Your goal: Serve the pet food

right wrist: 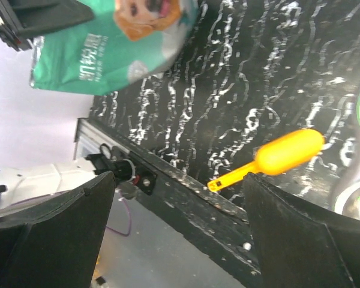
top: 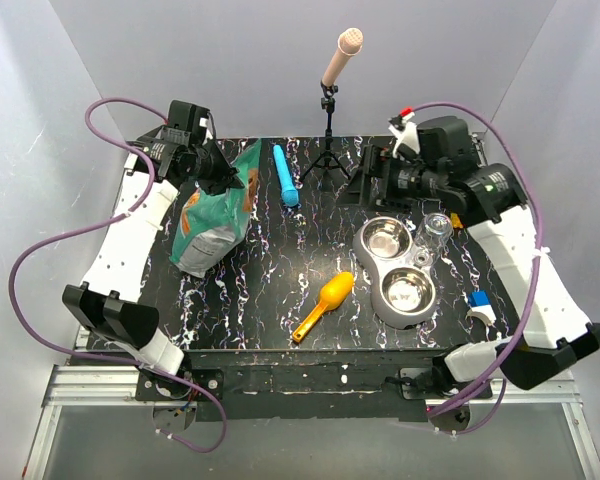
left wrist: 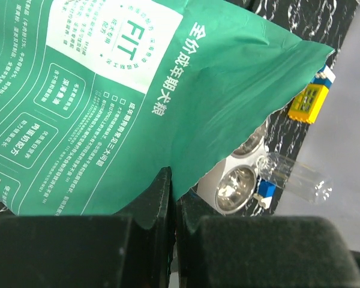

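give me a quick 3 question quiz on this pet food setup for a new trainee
1. True or false: the left pincer is shut on the bag.
2. Fill in: both cups of the feeder are ____.
3. Where is the scoop? A) inside the bag B) lying on the table between bag and feeder C) in a feeder cup

Key: 1 true; 2 empty; 3 B
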`<state>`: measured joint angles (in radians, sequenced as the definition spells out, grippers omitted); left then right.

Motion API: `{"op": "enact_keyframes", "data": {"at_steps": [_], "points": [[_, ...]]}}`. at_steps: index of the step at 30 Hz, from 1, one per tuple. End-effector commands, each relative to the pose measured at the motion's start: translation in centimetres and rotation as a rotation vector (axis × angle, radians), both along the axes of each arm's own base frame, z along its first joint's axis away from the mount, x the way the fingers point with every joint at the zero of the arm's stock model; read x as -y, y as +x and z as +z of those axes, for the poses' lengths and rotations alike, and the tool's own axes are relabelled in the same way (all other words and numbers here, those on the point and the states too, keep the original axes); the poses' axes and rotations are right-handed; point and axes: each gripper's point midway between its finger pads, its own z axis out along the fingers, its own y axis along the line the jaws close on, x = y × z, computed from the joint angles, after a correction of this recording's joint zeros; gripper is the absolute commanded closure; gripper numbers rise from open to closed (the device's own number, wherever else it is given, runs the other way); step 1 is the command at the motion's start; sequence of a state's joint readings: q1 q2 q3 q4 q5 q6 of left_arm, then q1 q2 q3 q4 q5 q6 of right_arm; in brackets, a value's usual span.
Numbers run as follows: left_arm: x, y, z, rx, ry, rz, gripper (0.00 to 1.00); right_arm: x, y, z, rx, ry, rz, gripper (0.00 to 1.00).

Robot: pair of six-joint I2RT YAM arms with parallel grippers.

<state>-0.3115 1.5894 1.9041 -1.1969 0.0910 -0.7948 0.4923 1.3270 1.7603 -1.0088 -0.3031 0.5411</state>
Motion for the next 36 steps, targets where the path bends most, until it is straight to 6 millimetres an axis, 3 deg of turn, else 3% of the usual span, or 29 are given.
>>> {"op": "enact_keyframes", "data": {"at_steps": [1, 4, 8, 14, 22, 24, 28, 31, 36], "points": [[4.4, -3.9, 10.4, 0.231, -0.288, -0.185, 1.0, -4.0, 0.8, 2.2, 0.009, 0.146, 0.027, 0.07], [5.0, -3.9, 12.4, 0.288, -0.313, -0.226, 1.0, -5.7, 1.0, 1.9, -0.008, 0.17, 0.049, 0.07], [6.4, -3.2, 12.9, 0.299, -0.334, -0.272, 1.0, -7.4, 1.3, 1.3, -0.054, 0.199, 0.066, 0.08], [7.1, -3.1, 12.2, 0.287, -0.346, -0.309, 1.0, -8.6, 2.3, 0.7, -0.178, 0.238, -0.039, 0.15], [7.0, -4.7, 11.2, 0.318, -0.328, -0.389, 1.0, -12.5, 3.2, -0.2, -0.274, 0.32, -0.102, 0.14], [6.3, -4.5, 11.0, 0.312, -0.3, -0.383, 0.91, -13.0, 3.7, -0.4, -0.274, 0.305, -0.112, 0.14], [6.0, -4.0, 10.6, 0.302, -0.299, -0.386, 0.87, -14.2, 4.3, -1.0, -0.275, 0.278, -0.088, 0.12], [6.0, -4.0, 10.4, 0.288, -0.331, -0.364, 0.76, -14.4, 4.7, -1.5, -0.252, 0.255, -0.08, 0.08], [4.5, -3.7, 11.1, 0.329, -0.26, -0.33, 0.35, -14.8, 5.8, -3.0, -0.17, 0.207, -0.029, 0.2]]}}
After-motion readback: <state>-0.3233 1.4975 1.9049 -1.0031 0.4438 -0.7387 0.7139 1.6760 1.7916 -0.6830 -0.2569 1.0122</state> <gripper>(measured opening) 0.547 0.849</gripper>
